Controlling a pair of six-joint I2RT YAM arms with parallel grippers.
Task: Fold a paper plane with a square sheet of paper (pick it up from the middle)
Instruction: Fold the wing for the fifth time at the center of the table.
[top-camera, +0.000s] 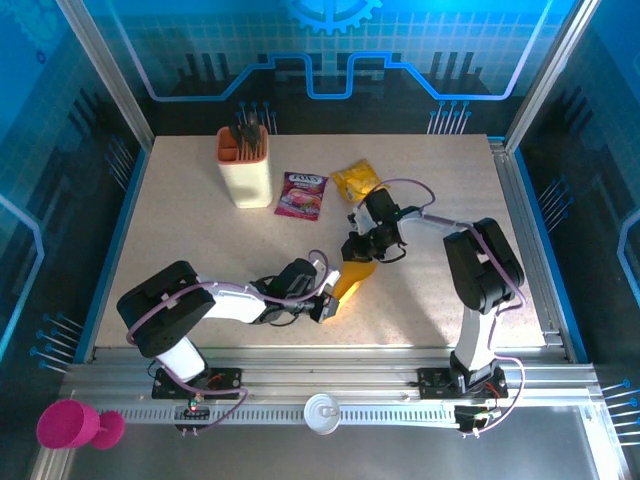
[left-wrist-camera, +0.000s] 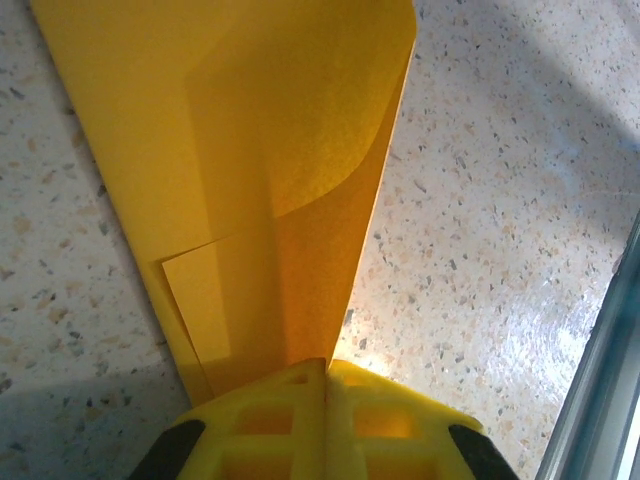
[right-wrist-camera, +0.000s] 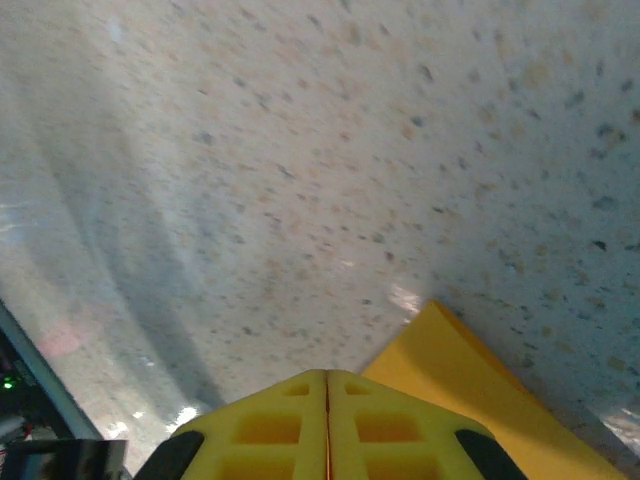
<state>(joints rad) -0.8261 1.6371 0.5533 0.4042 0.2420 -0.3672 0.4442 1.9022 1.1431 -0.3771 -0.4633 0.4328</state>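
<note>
Creased orange-yellow paper sheet (top-camera: 352, 280) at 5 o'clock of tabletop (top-camera: 190, 240) centre. Its 7 o'clock end pinched in left end effector (left-wrist-camera: 325, 368); right end effector (right-wrist-camera: 327, 376) closed at 1 o'clock end, hold unclear. Risk: opposing pulls could tear sheet.

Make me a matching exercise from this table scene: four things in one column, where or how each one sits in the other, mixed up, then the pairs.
Things:
1. beige holder
2. purple packet
3. yellow snack packet
4. folded orange-yellow paper

Places:
A. pinched in the left fingers
B. lying flat between the holder and the snack packet
C. standing upright, farthest left
D. crinkled, right of the purple packet

Pairs: 1-C, 2-B, 3-D, 4-A
</note>
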